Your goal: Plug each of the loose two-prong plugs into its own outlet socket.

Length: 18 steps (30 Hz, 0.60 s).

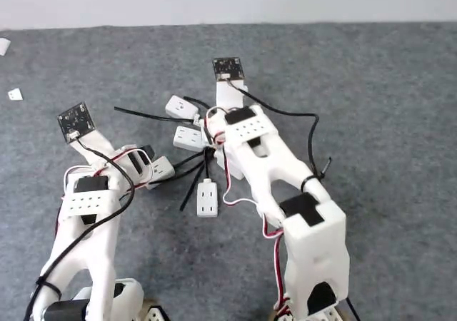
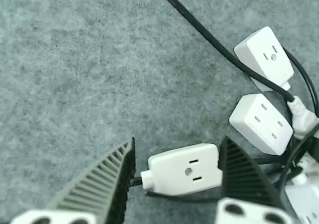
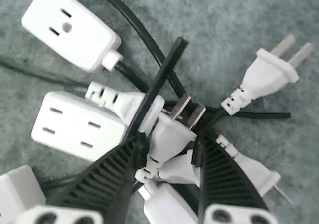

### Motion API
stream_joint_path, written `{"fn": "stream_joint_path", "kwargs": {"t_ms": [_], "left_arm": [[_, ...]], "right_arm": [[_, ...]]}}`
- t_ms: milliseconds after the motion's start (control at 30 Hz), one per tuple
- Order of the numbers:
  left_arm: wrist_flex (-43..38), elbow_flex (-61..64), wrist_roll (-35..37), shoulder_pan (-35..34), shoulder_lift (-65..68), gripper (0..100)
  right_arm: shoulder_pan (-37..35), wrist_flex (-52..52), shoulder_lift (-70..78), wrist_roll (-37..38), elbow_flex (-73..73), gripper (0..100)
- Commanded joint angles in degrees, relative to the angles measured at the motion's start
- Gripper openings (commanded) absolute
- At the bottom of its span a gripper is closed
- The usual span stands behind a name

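High view: white sockets and black cords (image 1: 191, 187) are bunched mid-table (image 1: 371, 85). Left gripper (image 1: 153, 165) is at the bunch's 8 o'clock, over a single socket (image 1: 163, 170). Right gripper (image 1: 213, 132) is at its 2 o'clock. A stray socket (image 1: 207, 197) lies at 5 o'clock.

Left wrist view: left gripper (image 2: 174, 179) has its jaws wide, bracketing the single socket (image 2: 185, 173) end to end, flat on the carpet. There's a sliver of gap at its cord end, so probably not clamped. A three-hole socket (image 2: 264, 57) and a multi-slot tap (image 2: 261, 123) are nearby.

Right wrist view: right gripper (image 3: 169, 171) has its jaws pinched on a white plug (image 3: 172, 134), prongs (image 3: 188, 112) pointing away from the wrist. A loose plug (image 3: 266, 74) lies apart. Another plug (image 3: 119, 100) rests against the multi-slot tap (image 3: 75, 124).
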Motion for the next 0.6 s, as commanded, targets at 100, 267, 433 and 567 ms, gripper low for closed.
{"fn": "stream_joint_path", "kwargs": {"t_ms": [100,267,433,567], "left_arm": [[-1.67,-0.57,-2.81,0.26,-1.67,25],[-1.67,-0.57,-2.9,0.26,-1.67,25],[-1.67,-0.48,-2.9,0.26,-1.67,25],[-1.67,-0.48,-2.9,0.26,-1.67,25]], "right_arm": [[-0.84,6.81,4.18,-0.62,-9.93,14.3],[-0.92,10.42,6.81,-0.62,-13.98,13.6],[-0.84,11.65,7.69,-0.62,-15.65,2.2],[-0.75,11.65,7.69,-0.53,-15.65,0.9]]}}
